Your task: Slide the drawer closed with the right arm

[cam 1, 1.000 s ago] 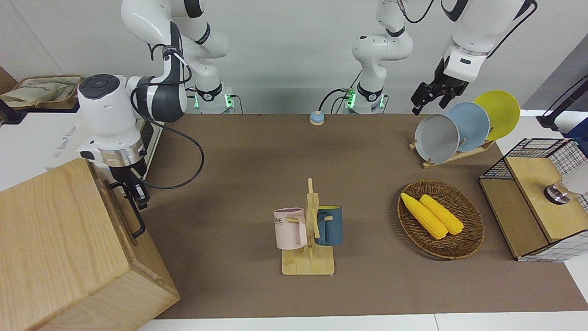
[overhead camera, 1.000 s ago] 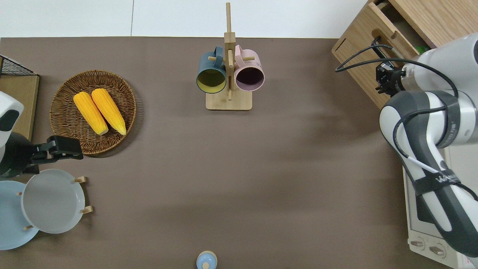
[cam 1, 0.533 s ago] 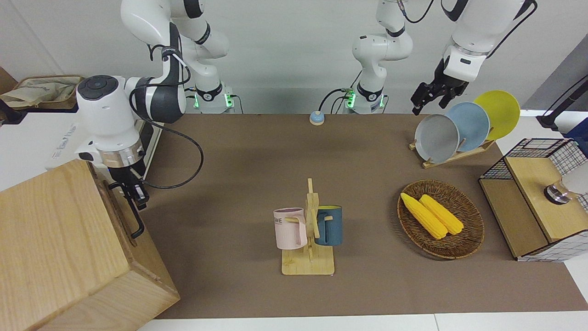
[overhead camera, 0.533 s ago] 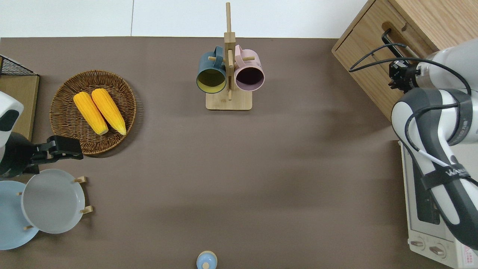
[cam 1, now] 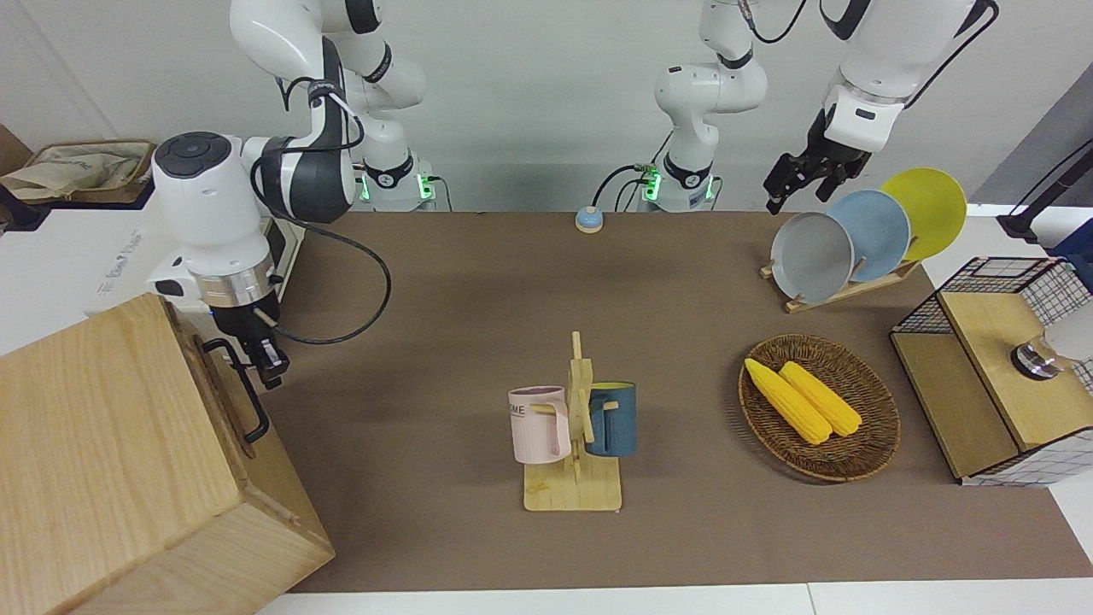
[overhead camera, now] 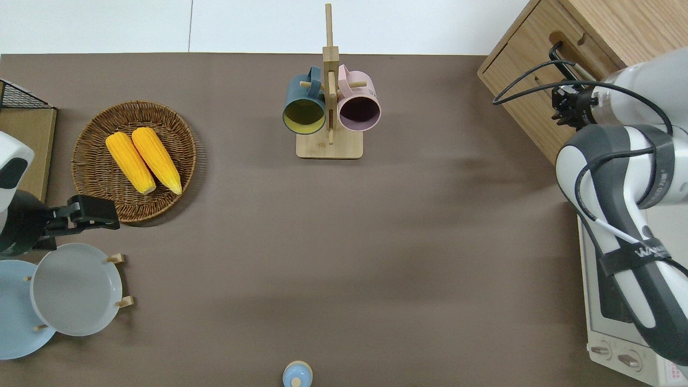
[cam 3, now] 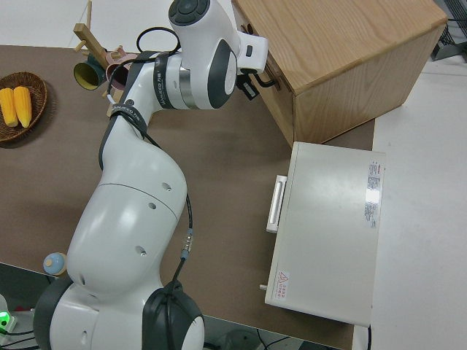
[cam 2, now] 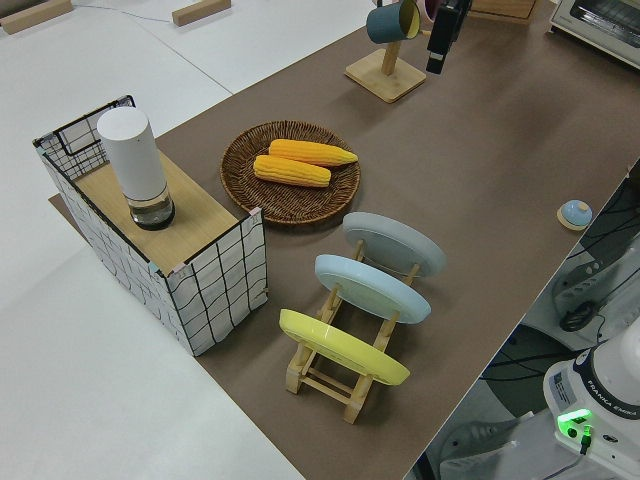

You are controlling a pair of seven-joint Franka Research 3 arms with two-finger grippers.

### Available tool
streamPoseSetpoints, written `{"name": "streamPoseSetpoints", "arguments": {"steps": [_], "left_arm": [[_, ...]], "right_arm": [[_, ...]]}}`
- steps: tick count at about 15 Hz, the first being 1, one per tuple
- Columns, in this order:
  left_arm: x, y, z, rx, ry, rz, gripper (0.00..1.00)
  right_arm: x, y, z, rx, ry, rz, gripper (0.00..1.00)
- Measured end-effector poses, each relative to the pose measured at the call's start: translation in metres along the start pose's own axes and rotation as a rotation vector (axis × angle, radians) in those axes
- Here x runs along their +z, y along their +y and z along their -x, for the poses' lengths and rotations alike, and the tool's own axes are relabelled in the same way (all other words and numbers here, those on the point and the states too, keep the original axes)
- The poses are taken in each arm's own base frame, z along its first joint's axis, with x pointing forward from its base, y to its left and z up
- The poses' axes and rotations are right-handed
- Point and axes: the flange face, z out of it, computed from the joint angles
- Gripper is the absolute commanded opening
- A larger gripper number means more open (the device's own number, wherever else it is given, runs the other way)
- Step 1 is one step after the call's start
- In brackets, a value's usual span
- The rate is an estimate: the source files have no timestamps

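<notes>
The brown table mat (overhead camera: 344, 258) has a big bare patch in the lower middle of the overhead view, and only a small blue bell (overhead camera: 297, 374) sits at its bottom edge. The mug stand (overhead camera: 329, 107) holds a blue mug and a pink mug near the top edge, in the middle. A basket (overhead camera: 88, 156) with two yellow corn cobs (overhead camera: 142, 161) is at the left of that view, with the plate rack (overhead camera: 75, 290) below it and the wire-mesh box (cam 1: 995, 367) at the very edge. The big wooden cabinet (overhead camera: 607, 37) fills the upper right corner, and the white toaster oven (overhead camera: 618, 328) sits at the lower right. The drawer (overhead camera: 529, 86) is light wood, wide and flat, with a black bar handle (cam 1: 243, 393) on its front. It looks pushed in, flush with the cabinet front (no gap shows in the overhead view). The right arm (overhead camera: 629, 215) bends up along the right edge. The right gripper (cam 1: 266, 359) is just beside the end of the handle, right in front of the drawer, and I cannot tell if it touches. Its fingers are almost closed. The left gripper (overhead camera: 91, 212) is parked, and its fingers are wide open, holding nothing.
</notes>
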Motion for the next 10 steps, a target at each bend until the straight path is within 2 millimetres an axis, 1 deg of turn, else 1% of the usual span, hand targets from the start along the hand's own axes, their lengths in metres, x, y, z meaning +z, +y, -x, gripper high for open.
{"name": "streamPoseSetpoints", "arguments": {"steps": [3, 4, 6, 7, 8, 9, 10], "left_arm": [[0.000, 0.000, 0.000, 0.000, 0.000, 0.000, 0.99], [0.000, 0.000, 0.000, 0.000, 0.000, 0.000, 0.99], [0.000, 0.000, 0.000, 0.000, 0.000, 0.000, 0.99], [0.000, 0.000, 0.000, 0.000, 0.000, 0.000, 0.99], [0.000, 0.000, 0.000, 0.000, 0.000, 0.000, 0.99], [0.000, 0.000, 0.000, 0.000, 0.000, 0.000, 0.99], [0.000, 0.000, 0.000, 0.000, 0.000, 0.000, 0.99]], "right_arm": [[-0.015, -0.019, 0.027, -0.048, -0.029, -0.001, 0.224], [-0.021, -0.025, 0.036, -0.064, -0.037, -0.003, 0.261], [-0.035, -0.035, 0.056, -0.106, -0.060, 0.000, 0.384], [-0.048, -0.041, 0.073, -0.159, -0.077, 0.001, 0.424], [-0.056, -0.044, 0.081, -0.207, -0.082, -0.001, 0.480], [-0.064, -0.044, 0.089, -0.261, -0.087, -0.003, 0.572], [-0.072, -0.042, 0.095, -0.316, -0.093, -0.003, 0.793]]}}
